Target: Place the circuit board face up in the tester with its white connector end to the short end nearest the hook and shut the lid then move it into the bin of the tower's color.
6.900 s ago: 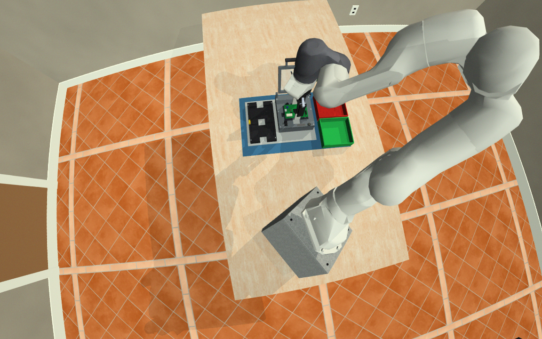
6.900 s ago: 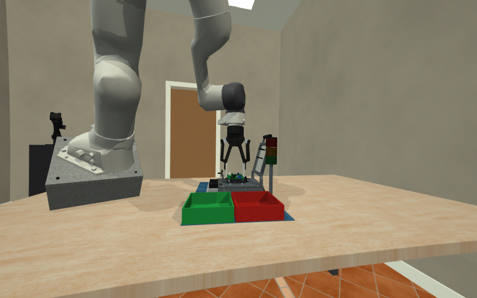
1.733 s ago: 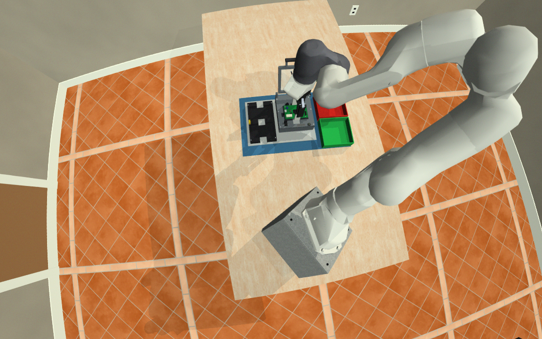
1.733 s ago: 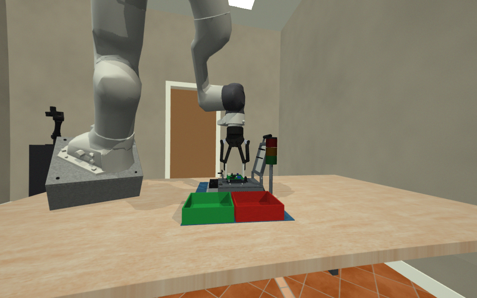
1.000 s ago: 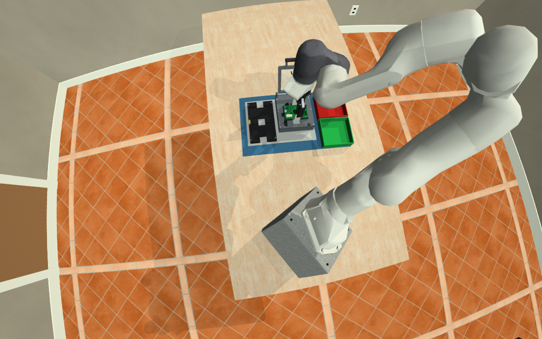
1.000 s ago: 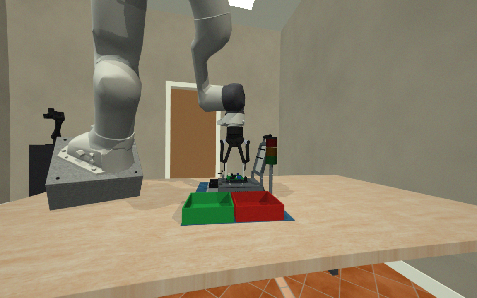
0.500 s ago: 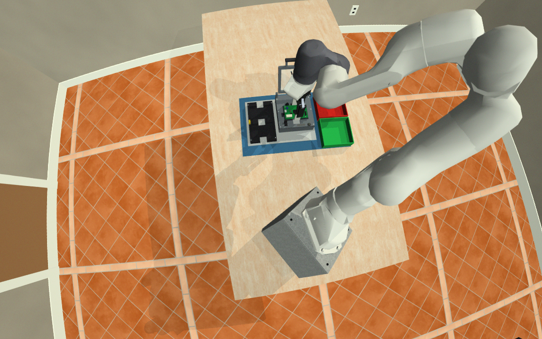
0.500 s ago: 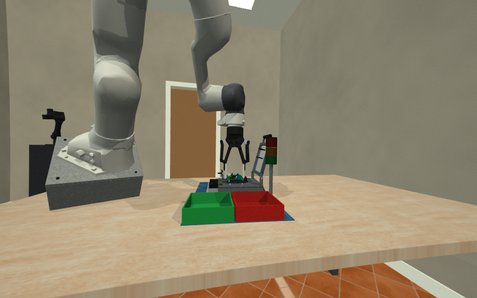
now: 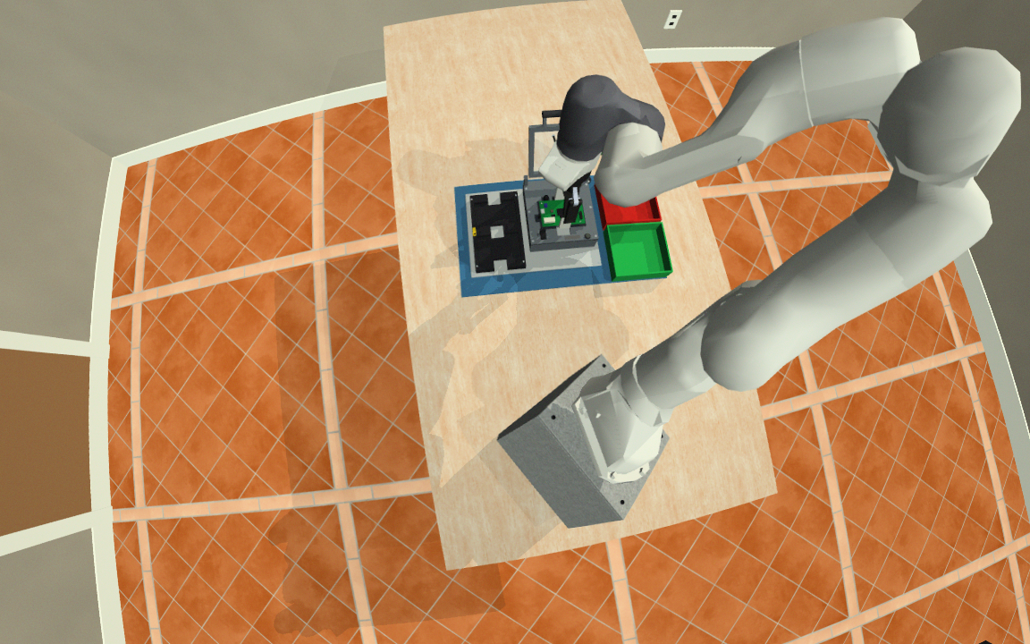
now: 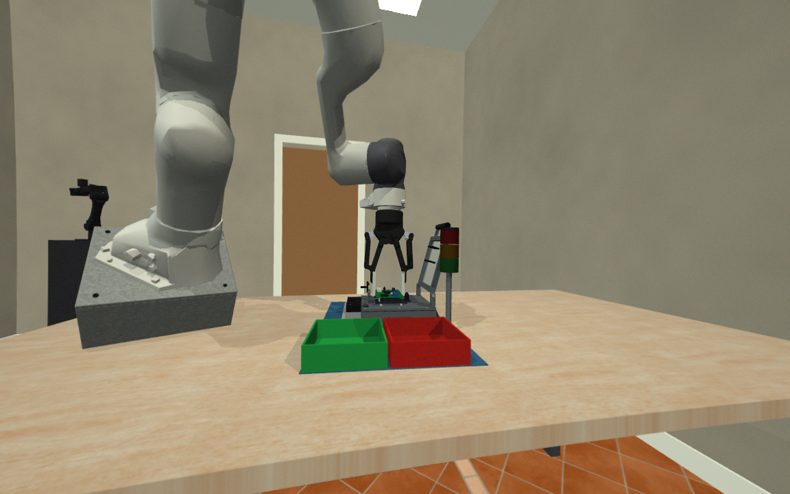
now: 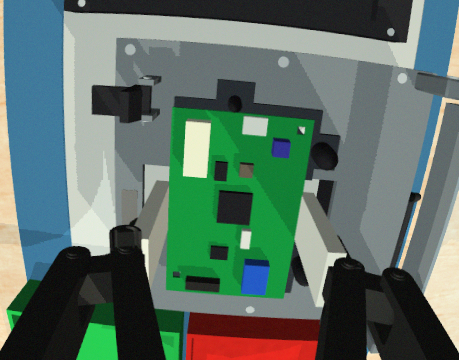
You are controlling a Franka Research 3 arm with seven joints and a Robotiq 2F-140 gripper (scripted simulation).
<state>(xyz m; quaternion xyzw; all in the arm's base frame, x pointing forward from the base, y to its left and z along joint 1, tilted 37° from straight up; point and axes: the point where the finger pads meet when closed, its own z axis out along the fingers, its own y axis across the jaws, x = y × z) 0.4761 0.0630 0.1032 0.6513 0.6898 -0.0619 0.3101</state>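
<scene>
The green circuit board [image 11: 236, 207] lies face up between my finger pads, over the tester's grey plate [image 11: 363, 120]. My gripper [image 11: 233, 209] is shut on the board's two long edges. The board's white connector [image 11: 196, 148] points to the plate's far short end, where a lone black post [image 11: 235, 102] stands and the latch hook [image 11: 123, 102] sits at the left. Another black post [image 11: 323, 155] stands just off the board's right edge. The board sits square to the plate. From the side, my gripper [image 10: 389, 288] reaches down onto the tester [image 10: 395, 304]. The lid [image 10: 428, 264] stands open.
The black tray [image 9: 494, 232] lies left of the tester [image 9: 557, 228] on the blue mat [image 9: 535, 275]. The green bin [image 9: 637, 249] and red bin [image 9: 628, 209] stand on the tester's other side. The signal tower [image 10: 448, 250] beside the lid shows no bright lamp.
</scene>
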